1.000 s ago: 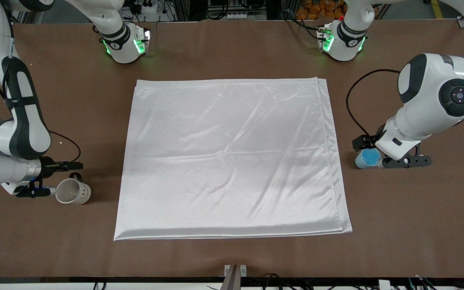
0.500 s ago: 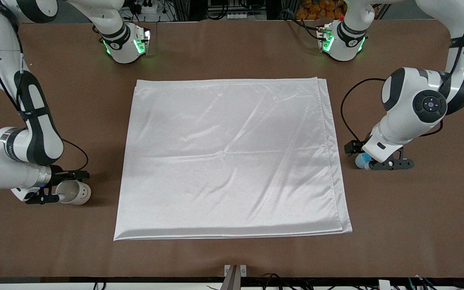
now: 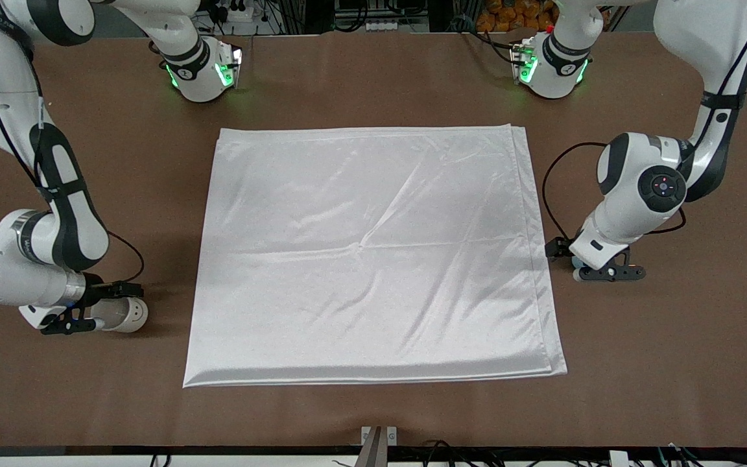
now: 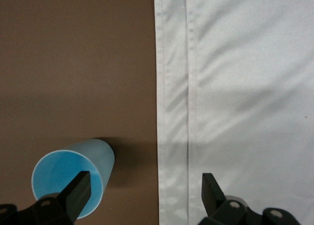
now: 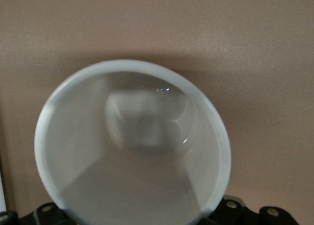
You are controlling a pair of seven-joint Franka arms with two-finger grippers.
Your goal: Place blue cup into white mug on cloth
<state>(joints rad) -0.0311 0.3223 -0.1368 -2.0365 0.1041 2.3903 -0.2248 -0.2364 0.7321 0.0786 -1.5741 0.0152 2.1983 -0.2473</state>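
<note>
The blue cup stands on the brown table beside the cloth's edge at the left arm's end; in the front view the left wrist hides nearly all of it. My left gripper is open just above it, one finger over the cup's mouth, the other over the cloth's edge. The white mug stands off the cloth at the right arm's end. My right gripper is open and low around the mug, whose greyish-white inside fills the right wrist view and hides the fingers.
The two arm bases with green lights stand farther from the front camera than the cloth. A small metal bracket sits at the table's front edge. Bare brown table surrounds the cloth.
Both grippers have moved toward the cloth and lower. The left wrist now covers the blue cup in the front view. The right gripper has closed in over the mug.
</note>
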